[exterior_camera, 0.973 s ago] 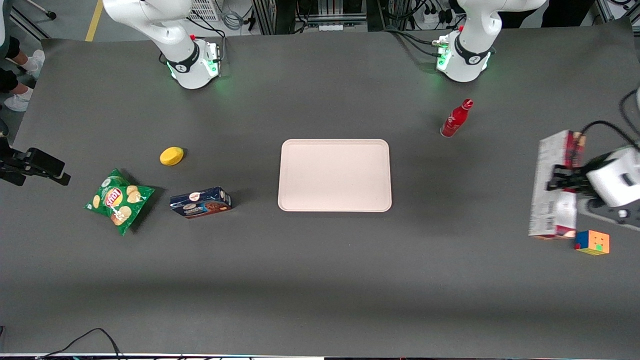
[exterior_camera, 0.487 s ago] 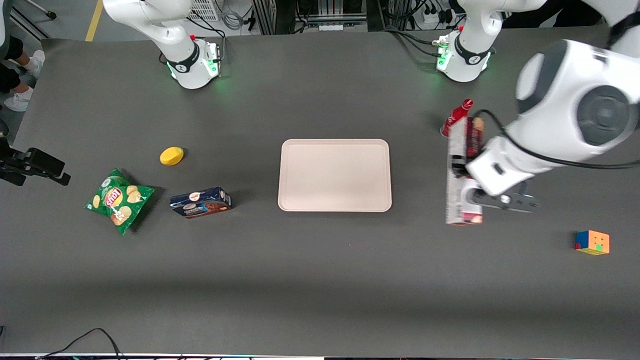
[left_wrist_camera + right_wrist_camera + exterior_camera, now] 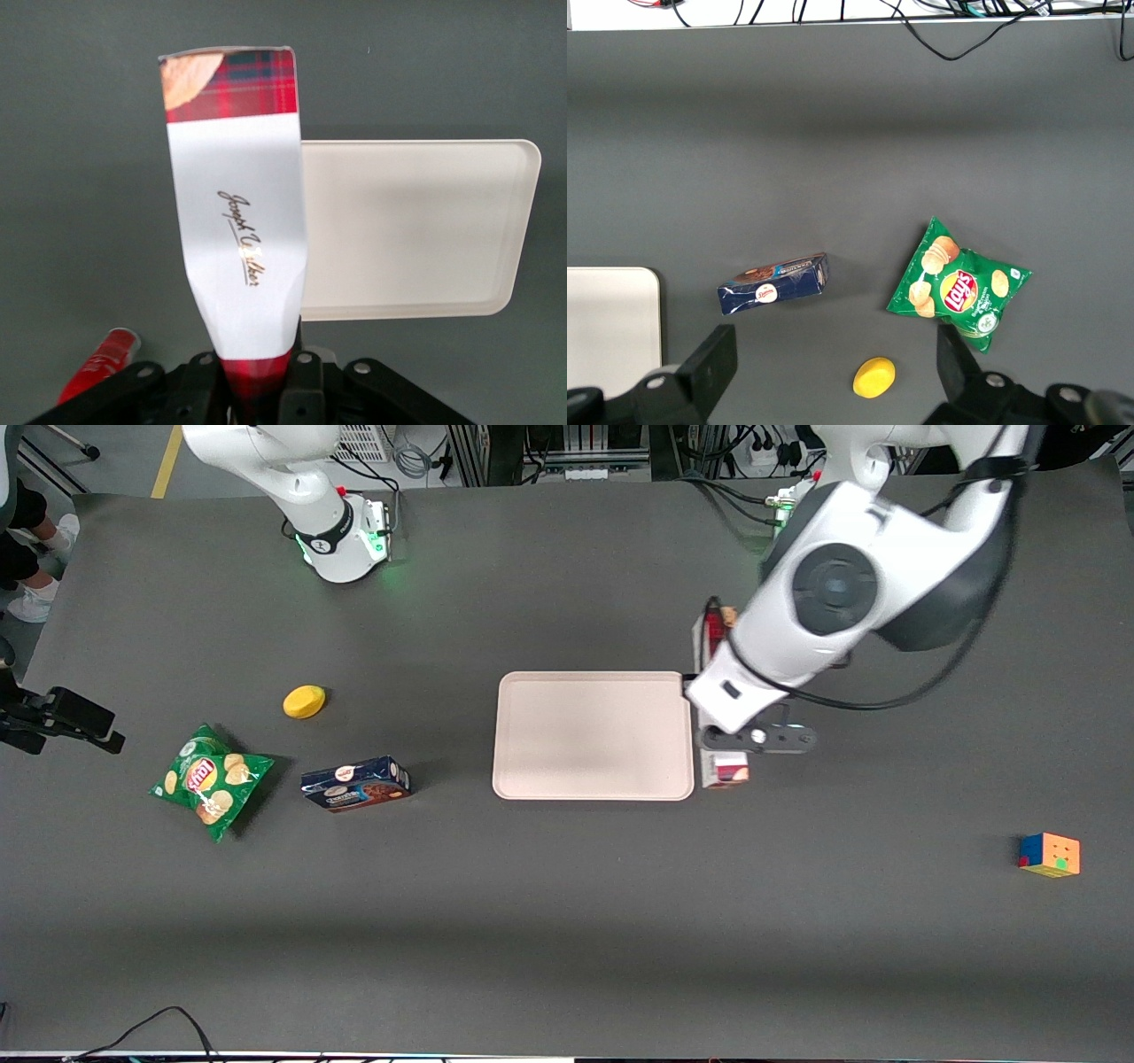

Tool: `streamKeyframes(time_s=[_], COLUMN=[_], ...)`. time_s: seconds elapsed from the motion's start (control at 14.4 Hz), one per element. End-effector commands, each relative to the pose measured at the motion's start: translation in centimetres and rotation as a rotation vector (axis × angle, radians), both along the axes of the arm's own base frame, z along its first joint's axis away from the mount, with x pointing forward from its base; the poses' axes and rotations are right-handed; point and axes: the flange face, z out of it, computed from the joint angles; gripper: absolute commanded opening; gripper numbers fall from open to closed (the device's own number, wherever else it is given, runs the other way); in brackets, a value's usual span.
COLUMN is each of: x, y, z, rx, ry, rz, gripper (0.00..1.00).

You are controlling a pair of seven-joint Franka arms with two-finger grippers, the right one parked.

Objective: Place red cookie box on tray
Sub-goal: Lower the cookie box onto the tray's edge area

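A gripper pinches the red box around its middle, holding it in the air beside the tray's edge, centre right of the front view. The carton looks light and stiff, but its wall dents at the clamp. The arm hides most of it.

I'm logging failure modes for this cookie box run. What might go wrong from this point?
The gripper pinches only the middle of the red cookie box, so the long carton may swing or slip. It hangs beside the tray, so an early release would miss the tray. The red bottle stands nearby and may get knocked.
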Motion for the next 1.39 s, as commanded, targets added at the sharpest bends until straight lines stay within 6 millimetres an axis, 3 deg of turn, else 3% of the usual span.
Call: streamKeyframes(time_s=[0.0,0.35,0.63,0.83,1.32], x=[-4.9,-9.7,-12.4,-12.4,-11.1], y=[-3.4,-6.3,-6.5,-6.3,-5.3], z=[-4.3,-10.5,-16.2,-19.2,-22.6], rx=[0.044,0.072,0.010,0.021,0.007], ry=[-0.074,-0.169,-0.213,-0.195,-0.179], rz=[0.045,0.020,-0.009,-0.039,-0.015], gripper=[0.17,0.17,0.18,0.18,0.18])
